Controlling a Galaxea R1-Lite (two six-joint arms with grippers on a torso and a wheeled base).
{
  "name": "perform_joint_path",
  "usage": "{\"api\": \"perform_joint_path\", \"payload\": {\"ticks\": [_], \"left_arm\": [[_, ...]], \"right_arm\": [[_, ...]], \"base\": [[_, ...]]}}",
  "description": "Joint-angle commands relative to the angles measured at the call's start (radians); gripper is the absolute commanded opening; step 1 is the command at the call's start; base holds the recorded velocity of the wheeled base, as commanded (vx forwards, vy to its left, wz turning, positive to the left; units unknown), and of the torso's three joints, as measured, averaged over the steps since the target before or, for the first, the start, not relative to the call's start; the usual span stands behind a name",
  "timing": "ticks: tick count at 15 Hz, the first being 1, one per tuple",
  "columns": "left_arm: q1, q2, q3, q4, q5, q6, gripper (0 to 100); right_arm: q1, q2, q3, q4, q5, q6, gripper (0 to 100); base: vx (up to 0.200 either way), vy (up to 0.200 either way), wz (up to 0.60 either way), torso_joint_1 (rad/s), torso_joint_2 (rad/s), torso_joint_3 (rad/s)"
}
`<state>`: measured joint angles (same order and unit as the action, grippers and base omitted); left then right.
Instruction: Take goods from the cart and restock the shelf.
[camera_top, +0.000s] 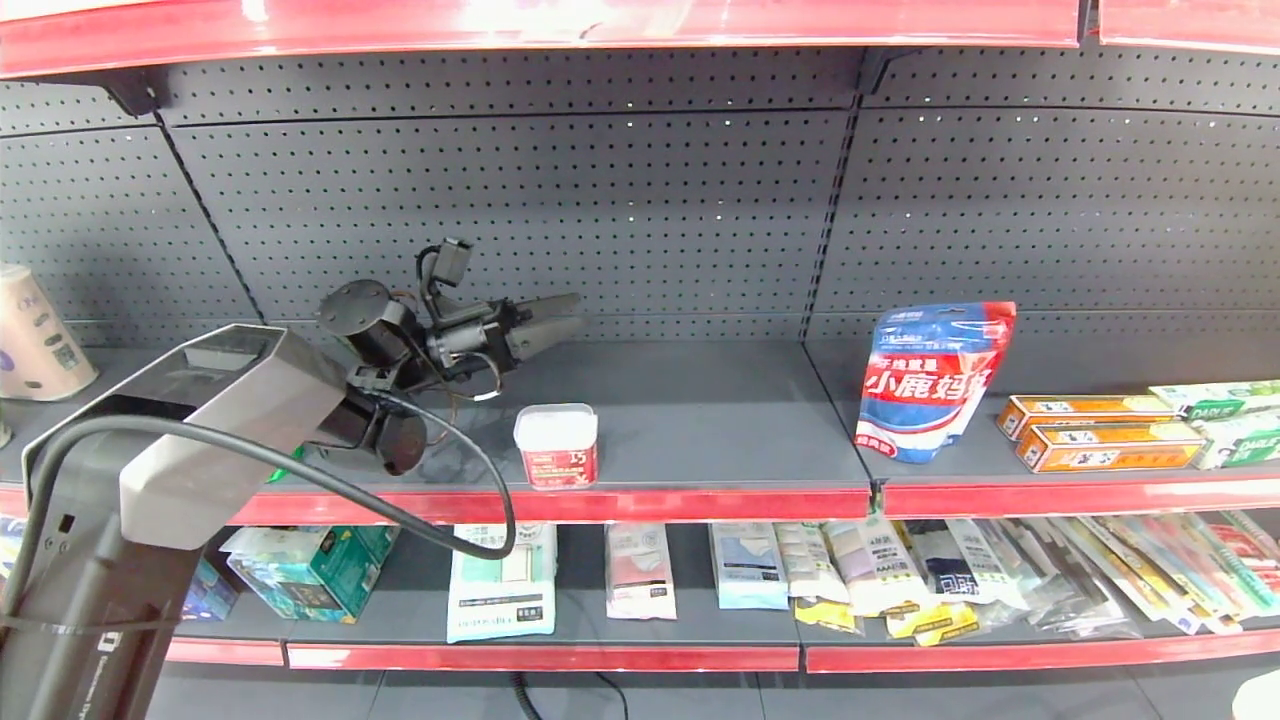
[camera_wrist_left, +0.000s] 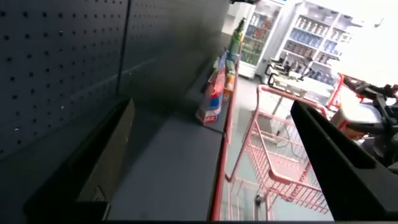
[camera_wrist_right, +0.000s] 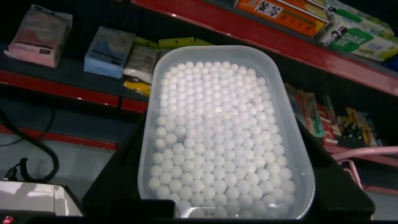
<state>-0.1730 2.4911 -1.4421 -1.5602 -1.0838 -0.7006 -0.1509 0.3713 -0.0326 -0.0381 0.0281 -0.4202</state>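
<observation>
A small red tub with a white lid (camera_top: 556, 445) stands near the front edge of the grey middle shelf (camera_top: 700, 410). My left gripper (camera_top: 560, 322) hovers open over the shelf, just behind and above that tub, with nothing between its fingers (camera_wrist_left: 93, 168). In the left wrist view the left gripper (camera_wrist_left: 217, 168) points along the shelf toward a blue and red pouch (camera_wrist_left: 211, 99), and the pink cart (camera_wrist_left: 273, 162) stands in the aisle. My right gripper (camera_wrist_right: 227, 199) is shut on a clear rectangular tub of white balls (camera_wrist_right: 217, 124), held in front of the lower shelves.
The blue and red pouch (camera_top: 930, 380) stands right of the shelf divider, with orange boxes (camera_top: 1100, 432) and green boxes (camera_top: 1225, 415) beyond. A paper roll (camera_top: 35, 335) stands at far left. The lower shelf holds several packets (camera_top: 640, 570). Bare shelf lies between tub and pouch.
</observation>
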Motion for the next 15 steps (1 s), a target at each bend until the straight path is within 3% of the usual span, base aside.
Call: {"api": "perform_joint_path", "payload": {"ticks": [1,3,6,8,10,11,12,13,14,15], "left_arm": [[-0.016,-0.008,-0.027,0.039,0.07,-0.003,100],[-0.033,-0.017,-0.066,0.123,0.168,-0.002,100],[-0.034,-0.017,-0.084,0.152,0.22,0.01,100],[-0.048,-0.015,-0.123,0.216,0.338,0.012,100],[-0.053,-0.017,-0.155,0.267,0.41,0.012,100],[-0.056,-0.017,-0.155,0.275,0.432,0.035,100],[-0.056,-0.017,-0.161,0.301,0.478,0.078,100],[-0.057,-0.017,-0.17,0.347,0.547,0.096,100],[-0.06,-0.015,-0.199,0.393,0.63,0.099,100],[-0.059,-0.017,-0.21,0.427,0.673,0.102,100]], "right_arm": [[-0.001,0.006,0.0,0.0,0.001,0.0,0],[0.001,0.008,0.0,0.0,0.001,0.0,0],[0.001,0.006,0.0,0.0,0.001,0.001,0],[0.001,0.006,0.0,0.0,0.001,0.001,0],[0.001,0.006,0.0,0.0,0.001,0.001,0],[0.001,0.005,0.0,0.0,0.001,0.001,0],[0.001,0.001,0.0,0.0,0.001,0.001,0],[0.001,0.0,0.002,0.0,0.001,0.001,0],[0.001,-0.002,0.0,0.0,0.001,0.001,0],[0.001,-0.005,0.0,0.0,0.001,0.001,0]], "base": [[0.0,0.0,0.0,0.0,0.0,0.0],[0.0,0.0,0.0,0.0,0.0,0.0],[0.0,0.0,0.0,0.0,0.0,0.0],[0.0,0.0,0.0,0.0,0.0,0.0],[0.0,0.0,0.0,0.0,0.0,0.0],[0.0,0.0,0.0,0.0,0.0,0.0],[0.0,0.0,0.0,0.0,0.0,0.0],[0.0,0.0,0.0,0.0,0.0,0.0],[0.0,0.0,0.0,0.0,0.0,0.0],[0.0,0.0,0.0,0.0,0.0,0.0]]}}
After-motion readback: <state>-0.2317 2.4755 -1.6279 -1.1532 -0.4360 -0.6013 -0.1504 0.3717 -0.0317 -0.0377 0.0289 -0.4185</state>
